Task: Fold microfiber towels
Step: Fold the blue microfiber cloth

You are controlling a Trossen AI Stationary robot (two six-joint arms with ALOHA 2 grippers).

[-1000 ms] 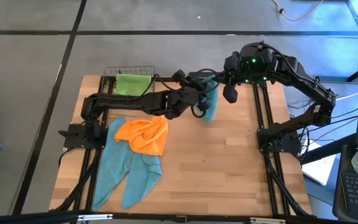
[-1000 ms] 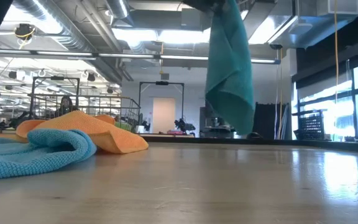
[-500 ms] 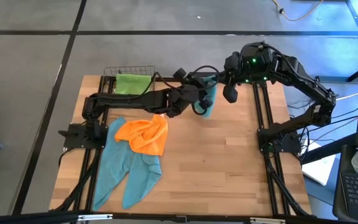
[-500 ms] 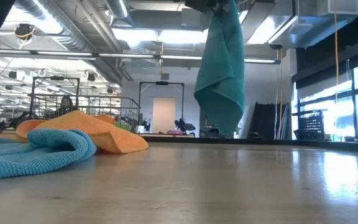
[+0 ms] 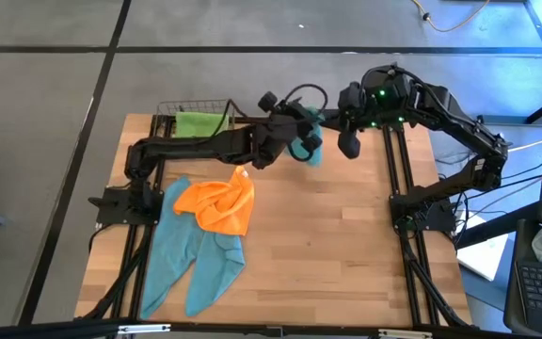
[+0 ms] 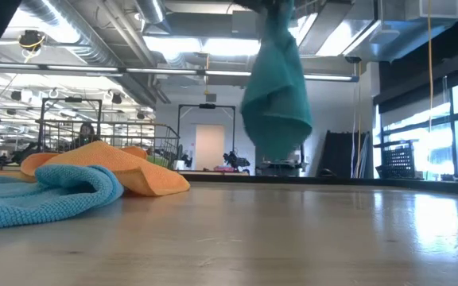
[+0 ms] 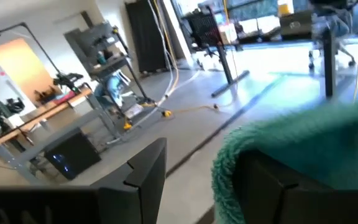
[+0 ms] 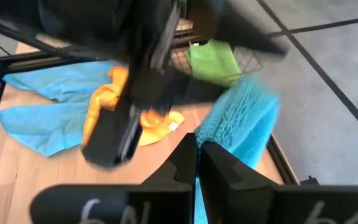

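A teal microfiber towel (image 6: pixel 277 95) hangs high over the table's far middle, clear of the wood. My right gripper (image 8: pixel 197 146) is shut on its upper part, and in the high view it (image 5: pixel 332 121) stands beside the towel (image 5: pixel 311 151). My left gripper (image 7: pixel 204 155) is open and reaches level from the table's left into the hanging cloth (image 7: pixel 303 137). An orange towel (image 5: pixel 219 205) lies crumpled on two teal towels (image 5: pixel 191 259) at the near left. A lime green towel (image 5: pixel 200 124) sits in a wire basket. My left gripper has one finger (image 7: pixel 272 186) under a fold of the teal towel (image 7: pixel 247 146), which drapes over that finger; the other finger stands bare. The fingers come level from the table's left. My right gripper pinches the teal towel's upper part (image 8: pixel 215 138) between its two shut fingers, slanting down from the table's right. The cloth hangs slack below them, off the table; the pinched layers are hidden by the fingers.
The wire basket (image 5: pixel 196 105) stands at the table's far left corner. The orange towel (image 6: pixel 110 163) and a teal one (image 6: pixel 46 195) bulk up at the left in the low view. Bare wood (image 5: pixel 327 254) stretches over the middle and right.
My left gripper has risen and gone toward the table's far edge, staying open. It has carried the hanging towel's lower part up with it: the towel's bottom end now hangs higher and more bunched, while its top has stayed at my right gripper.
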